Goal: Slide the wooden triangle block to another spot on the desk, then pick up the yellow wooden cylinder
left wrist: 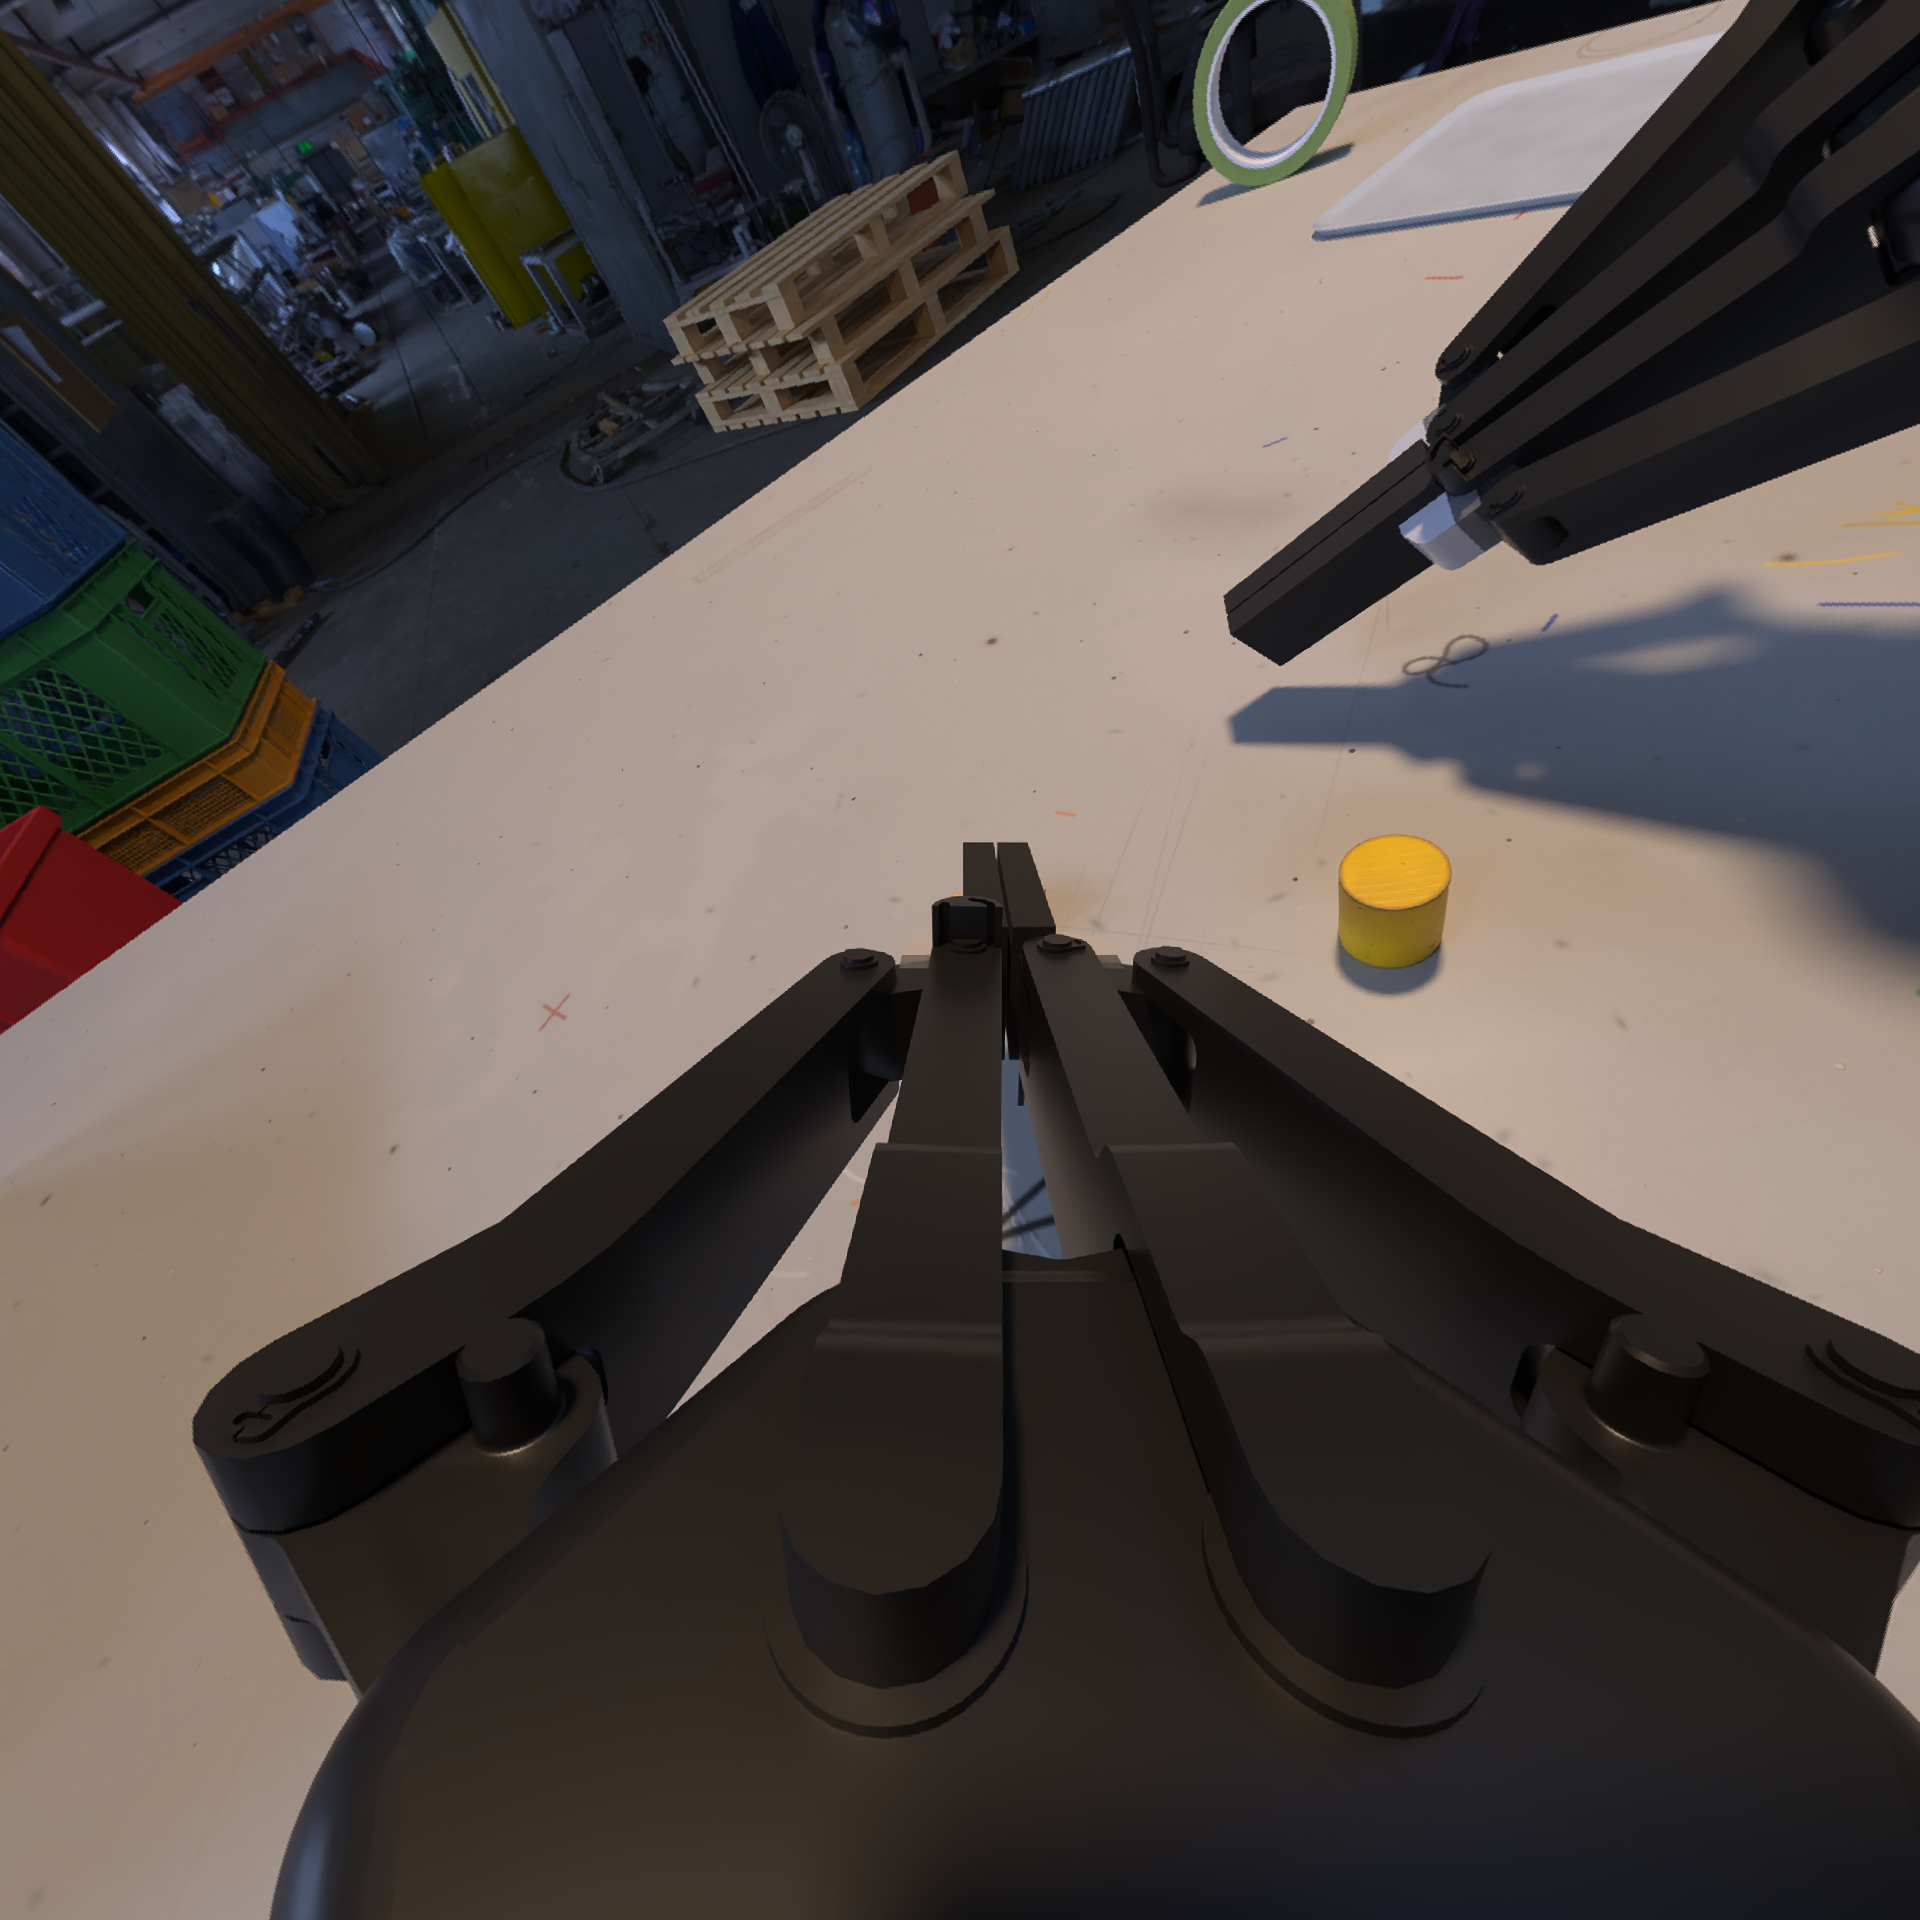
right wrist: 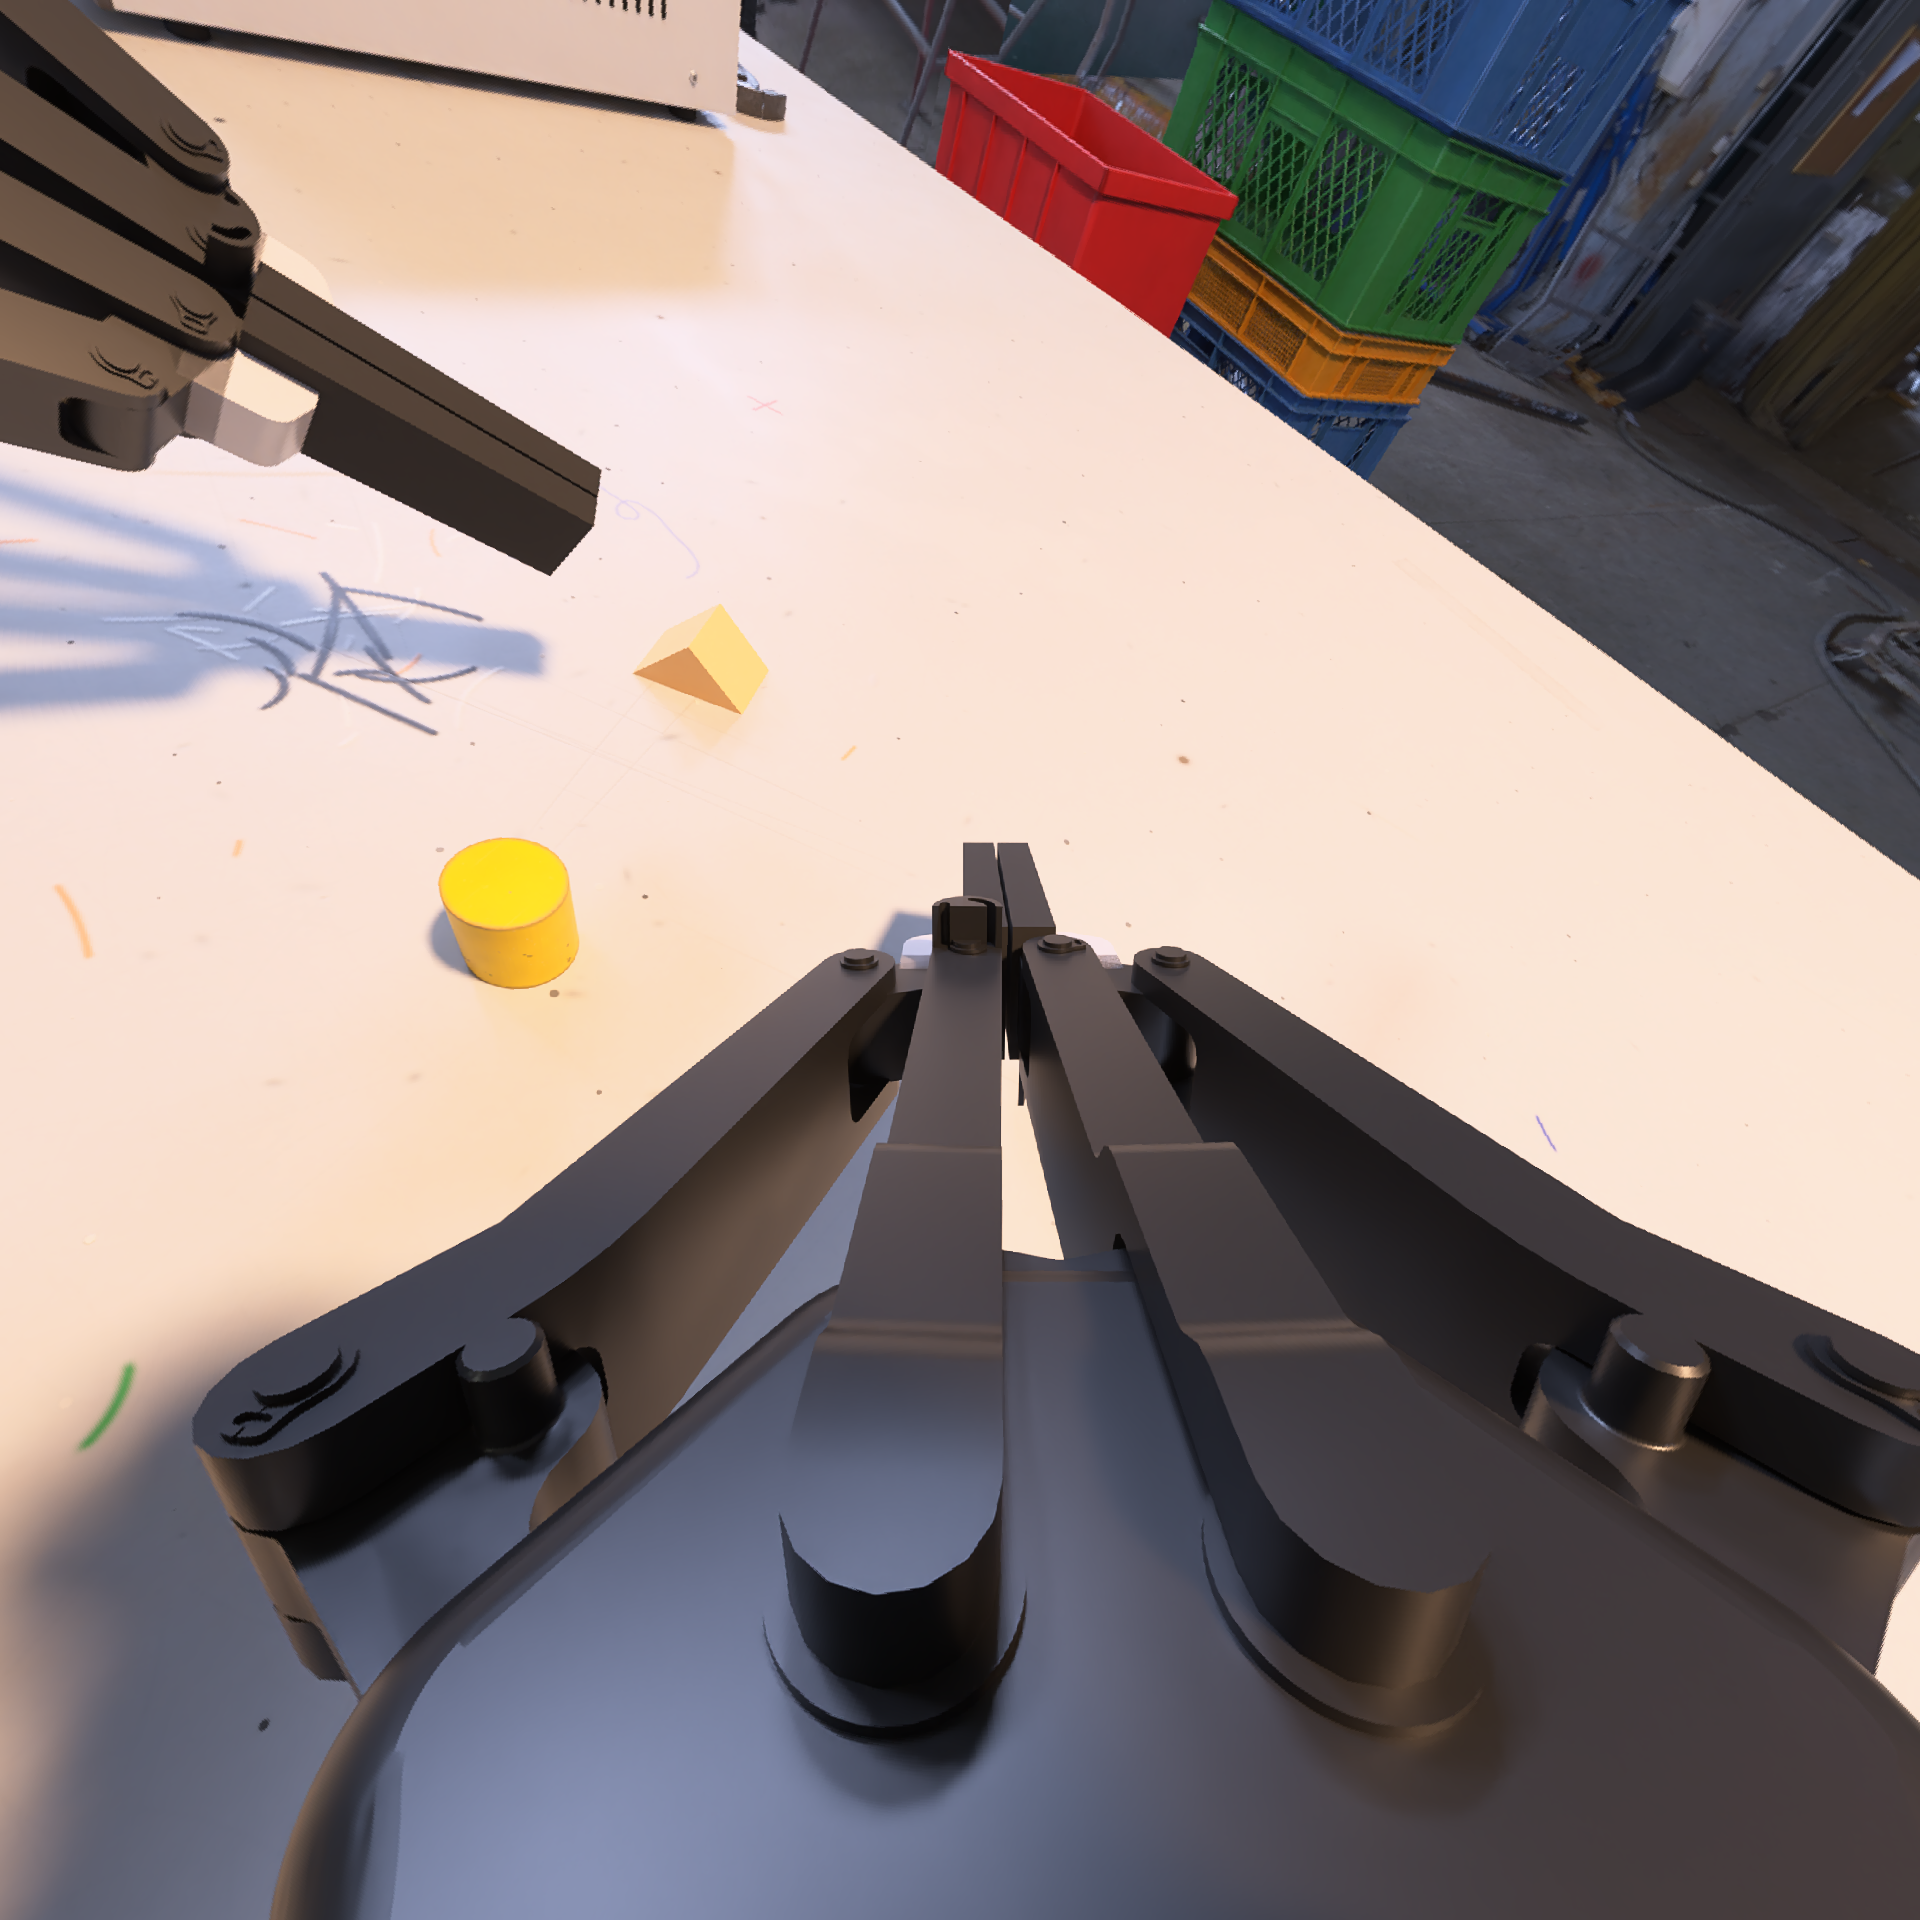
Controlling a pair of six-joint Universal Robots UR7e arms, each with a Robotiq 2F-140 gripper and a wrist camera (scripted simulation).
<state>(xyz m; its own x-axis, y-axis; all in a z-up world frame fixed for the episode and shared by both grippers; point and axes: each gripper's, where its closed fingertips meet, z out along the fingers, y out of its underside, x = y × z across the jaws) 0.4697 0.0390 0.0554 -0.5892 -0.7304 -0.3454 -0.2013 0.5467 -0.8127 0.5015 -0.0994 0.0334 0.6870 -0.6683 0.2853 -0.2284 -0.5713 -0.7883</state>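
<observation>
Wooden triangle block (right wrist: 704,661) is lying on the worktop (right wrist: 1039,582), ahead and to the left of the right gripper (right wrist: 995,864), whose fingers are pressing together on nothing. Left gripper (right wrist: 569,520), equally clenched and empty, is hovering just beyond the block and appears nearer to it, so it is probably better placed for the slide. Yellow cylinder (right wrist: 509,912) is standing upright, axis vertical, left of the right fingers and apart from the block. In the left wrist view, it (left wrist: 1392,902) is sitting right of the left fingers (left wrist: 982,868).
</observation>
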